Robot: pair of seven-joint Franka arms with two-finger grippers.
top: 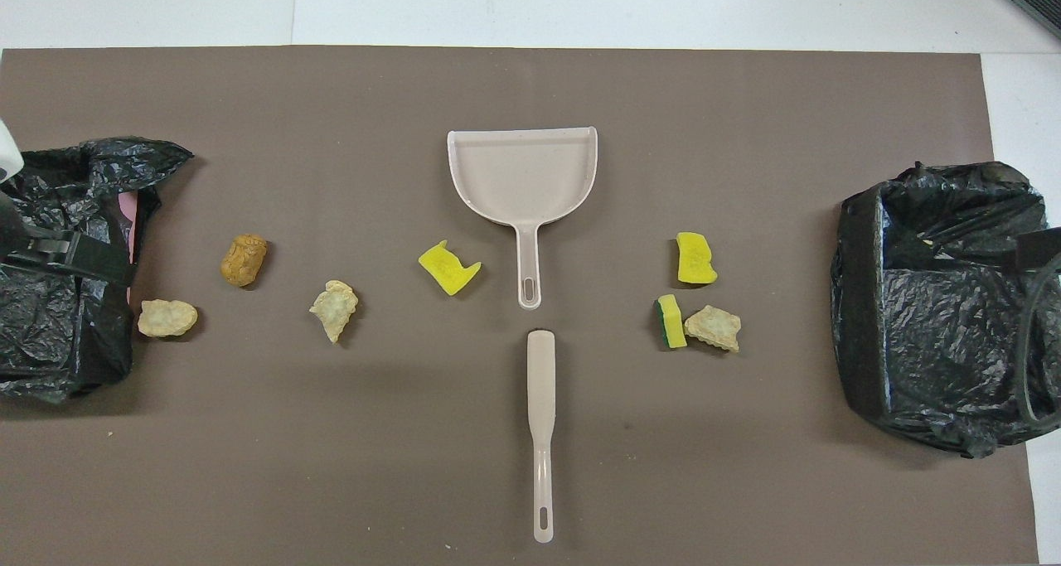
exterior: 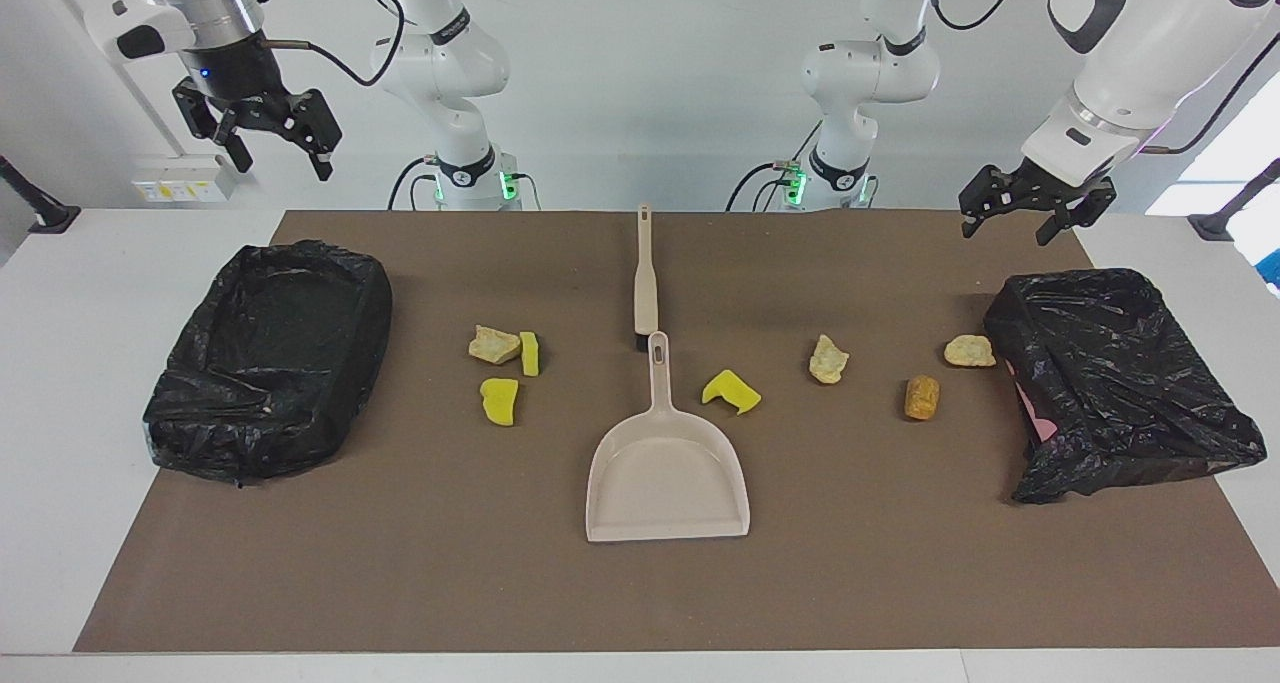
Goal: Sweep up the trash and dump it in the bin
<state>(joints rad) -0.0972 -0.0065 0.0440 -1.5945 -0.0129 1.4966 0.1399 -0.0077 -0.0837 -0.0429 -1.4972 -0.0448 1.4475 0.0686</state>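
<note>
We have everything laid out for a sweep not yet begun. The dustpan [exterior: 667,468] lies flat at the middle of the brown mat [exterior: 640,593], handle toward the robots, and the brush [exterior: 645,278] lies in line with it, nearer to us, so each arm can likely take one tool without crossing.

The trash [exterior: 731,390] is scattered on the mat on both sides of the dustpan. Toward the right arm's end sit a beige lump [exterior: 494,344] touching a yellow sponge piece [exterior: 529,354], with another yellow chunk [exterior: 499,400] just beside them. Toward the left arm's end lie a yellow chunk close beside the dustpan handle, a beige lump [exterior: 828,359], an orange-brown cylinder [exterior: 922,397], and a third beige lump [exterior: 969,351] right against the bin. None of it is in the dustpan.

A bin lined with a black bag stands at each end of the worktop [exterior: 60,293]: one [exterior: 270,358] upright at the right arm's end, the other [exterior: 1115,378] looking tipped at the left arm's end. We judge this lets either side dump close by.

Our right gripper [exterior: 262,133] hangs high, roughly over its bin, fingers released and empty. Our left gripper [exterior: 1035,203] sits lower over its bin, fingers also spread, holding nothing.
</note>
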